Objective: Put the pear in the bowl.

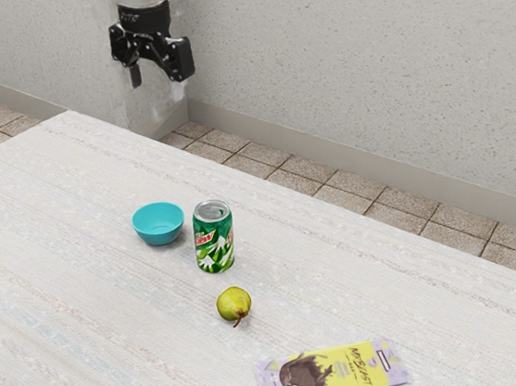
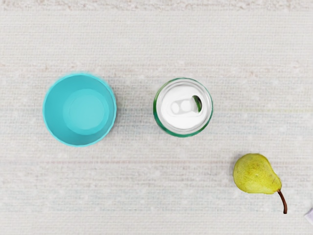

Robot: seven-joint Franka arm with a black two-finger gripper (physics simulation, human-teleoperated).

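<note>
Hovering high, claw (image 1: 157,83) wide open, fingers well apart, nothing gripped. Pear (image 2: 254,174) is lying on its side on the tabletop (image 1: 87,299), outside the bowl (image 2: 80,109), stem pointing away from the can. Green soda can (image 1: 214,237) stands upright, roughly between bowl and pear, touching neither. Bowl's upright, empty. Wrapped chocolate bar (image 1: 334,376) lies flat near the pear, on the side away from the can.

Pear (image 2: 254,174) yellow-green; bowl (image 2: 85,111) turquoise; can (image 1: 213,248) green.
</note>
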